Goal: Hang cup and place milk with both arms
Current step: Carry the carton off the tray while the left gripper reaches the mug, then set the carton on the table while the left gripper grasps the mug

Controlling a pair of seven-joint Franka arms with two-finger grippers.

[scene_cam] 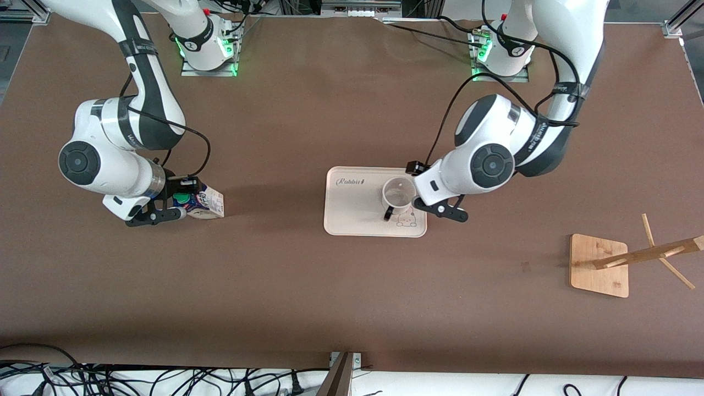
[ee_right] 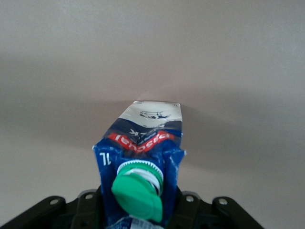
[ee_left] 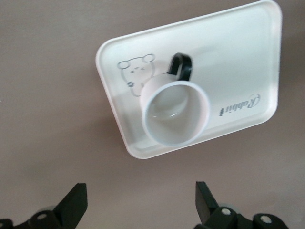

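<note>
Letting go of the milk (ee_right: 140, 157), right gripper (scene_cam: 177, 206) opens; left gripper (ee_left: 138, 202) (open) should drop straight onto the cup (ee_left: 175, 112), handle at 12 o'clock.

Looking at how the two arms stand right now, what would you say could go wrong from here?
The right gripper is letting go of the milk near its green cap, at the creased gable top; the soft carton may tip when released. The left gripper is open beside the cup, which stands on the light tray; a sideways nudge could slide the tray. The wooden rack stands at the left arm's end, so the carry is long.
</note>
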